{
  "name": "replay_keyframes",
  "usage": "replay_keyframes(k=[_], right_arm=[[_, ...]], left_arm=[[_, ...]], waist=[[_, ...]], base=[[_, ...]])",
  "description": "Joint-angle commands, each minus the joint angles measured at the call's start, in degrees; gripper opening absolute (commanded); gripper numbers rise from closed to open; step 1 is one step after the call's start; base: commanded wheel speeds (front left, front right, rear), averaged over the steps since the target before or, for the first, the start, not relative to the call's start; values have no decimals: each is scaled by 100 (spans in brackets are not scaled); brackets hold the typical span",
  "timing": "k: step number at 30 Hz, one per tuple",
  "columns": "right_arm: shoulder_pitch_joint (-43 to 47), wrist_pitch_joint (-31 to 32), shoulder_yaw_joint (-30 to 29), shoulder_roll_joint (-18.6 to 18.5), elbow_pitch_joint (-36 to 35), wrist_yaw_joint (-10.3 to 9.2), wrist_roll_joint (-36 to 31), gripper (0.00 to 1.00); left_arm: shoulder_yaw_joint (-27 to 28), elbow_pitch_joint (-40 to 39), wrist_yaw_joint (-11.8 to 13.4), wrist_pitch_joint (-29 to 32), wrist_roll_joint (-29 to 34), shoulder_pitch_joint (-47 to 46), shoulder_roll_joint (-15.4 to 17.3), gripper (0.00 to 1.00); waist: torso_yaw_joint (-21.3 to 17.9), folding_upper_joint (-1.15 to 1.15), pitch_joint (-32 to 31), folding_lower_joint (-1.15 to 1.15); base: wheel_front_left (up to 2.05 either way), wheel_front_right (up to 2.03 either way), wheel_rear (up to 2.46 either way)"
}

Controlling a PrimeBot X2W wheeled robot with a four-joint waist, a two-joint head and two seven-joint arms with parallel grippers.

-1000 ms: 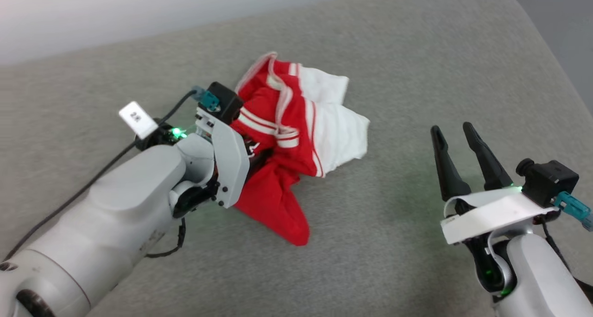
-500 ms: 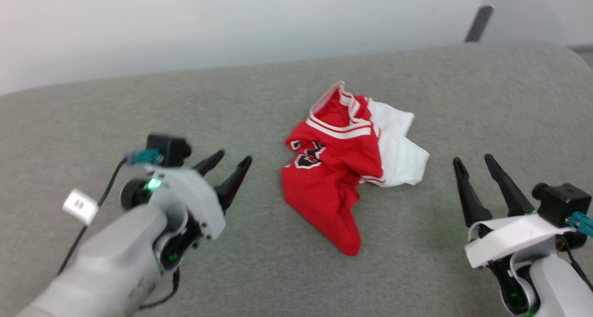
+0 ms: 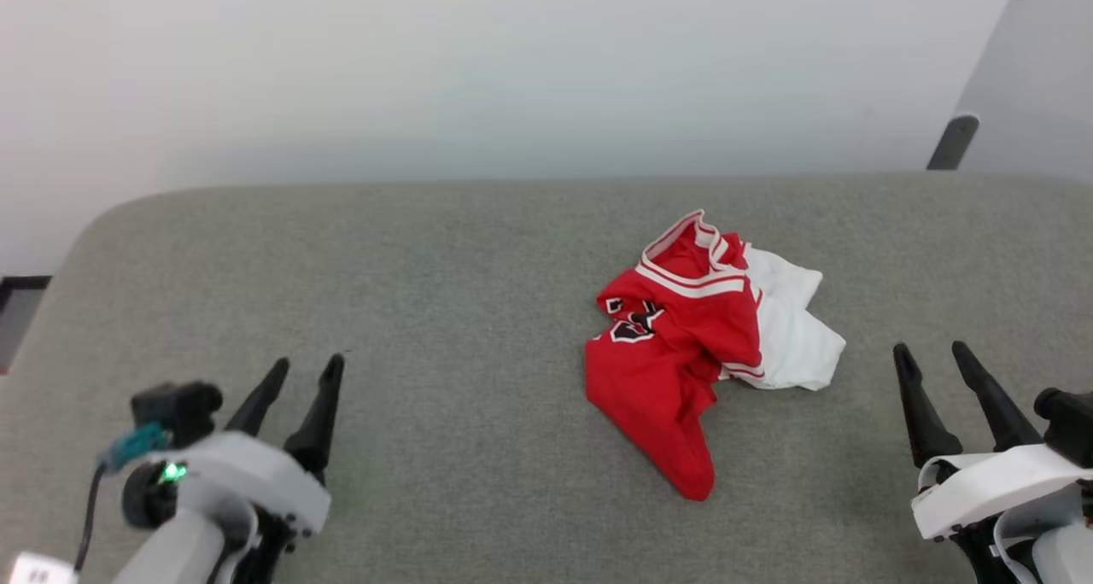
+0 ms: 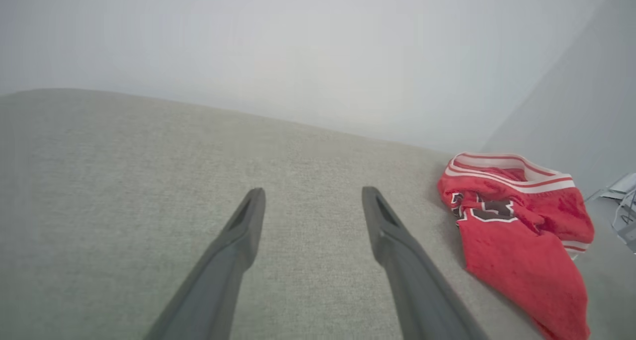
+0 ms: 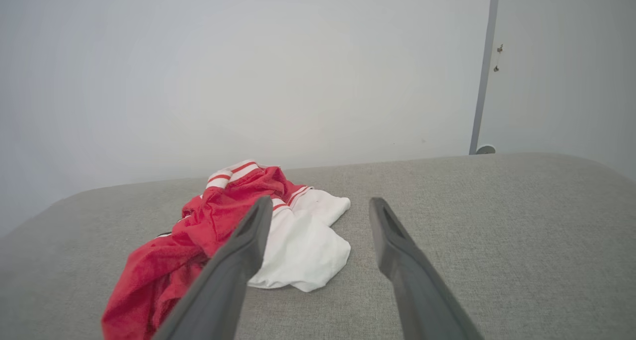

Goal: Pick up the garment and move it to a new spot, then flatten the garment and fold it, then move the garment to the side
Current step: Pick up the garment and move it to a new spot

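Note:
The garment (image 3: 692,345) lies crumpled on the grey padded table (image 3: 444,294), right of centre: red body, white sleeve part on its right, striped trim on top, black lettering partly showing. My left gripper (image 3: 306,367) stands open at the lower left, well apart from the garment. At the lower right my right gripper (image 3: 931,351) is open too, a short way right of the white part. The left wrist view has the garment (image 4: 516,220) off to the right of the open left gripper (image 4: 313,193). In the right wrist view the garment (image 5: 238,230) lies ahead and left of the open right gripper (image 5: 320,203).
A pale wall (image 3: 512,72) rises behind the table's far edge. The table's rounded left corner (image 3: 94,225) and a strip of floor show at the left. A dark post (image 3: 948,144) stands at the back right.
My left gripper drew back from the garment to the lower left, open. The head camera tilted up and shifted, so the garment sits further right in the picture.

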Motion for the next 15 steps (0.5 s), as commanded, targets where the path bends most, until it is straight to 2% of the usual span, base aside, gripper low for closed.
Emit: replay_keyframes(k=[1, 2, 10, 15], right_arm=[[99, 17, -69, -11, -48, -2, -66, 100], [99, 17, -69, -11, -48, -2, -66, 100], [105, 33, -235, 43, -189, -2, -109, 100], [122, 36, -333, 31, -249, -2, -150, 100]], left_arm=[[346, -264, 106, -5, 436, 365, -60, 100], [346, -264, 106, -5, 436, 365, -60, 100], [1414, -1283, 540, -4, 1918, 1403, -212, 100], [1648, -1579, 748, -5, 2486, 1791, -301, 100]], waist=[[114, 0, -138, 0], [114, 0, -138, 0], [62, 0, -262, 0], [8, 0, -324, 0]], base=[[0, 0, 0], [0, 0, 0], [0, 0, 0], [0, 0, 0]])
